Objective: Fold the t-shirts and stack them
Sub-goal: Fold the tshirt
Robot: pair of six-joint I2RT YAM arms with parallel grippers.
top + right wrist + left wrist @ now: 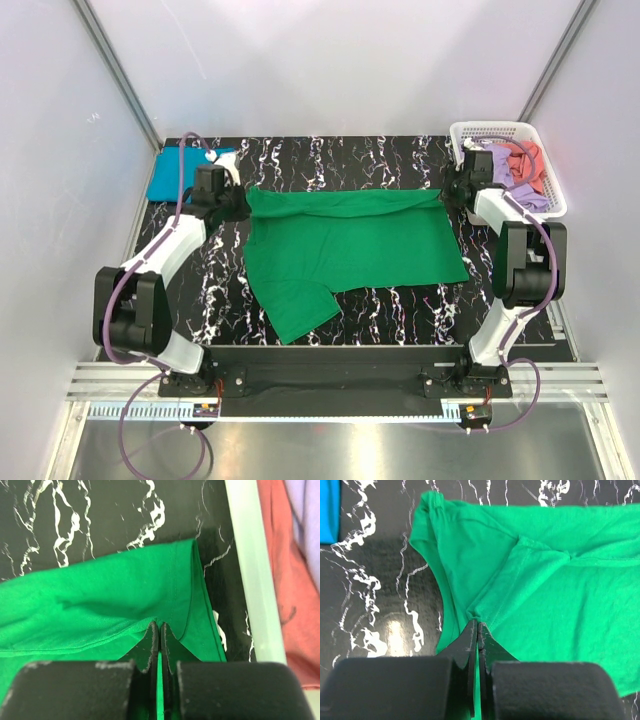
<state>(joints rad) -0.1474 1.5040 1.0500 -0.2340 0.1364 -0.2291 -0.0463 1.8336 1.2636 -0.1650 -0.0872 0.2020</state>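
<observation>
Left wrist view is showing my left fingers (470,645) pinching the green shirt (545,595) at its far left edge; it is lying spread on the tabletop (380,590), soft, light and limp, so hems are offering the surest hold. My right fingers (151,642) are pinching its far right corner; both arms are reaching forward, low.

The teal-blue shirt (165,182) is partly behind the left arm (175,240), and cropped in its wrist view
</observation>
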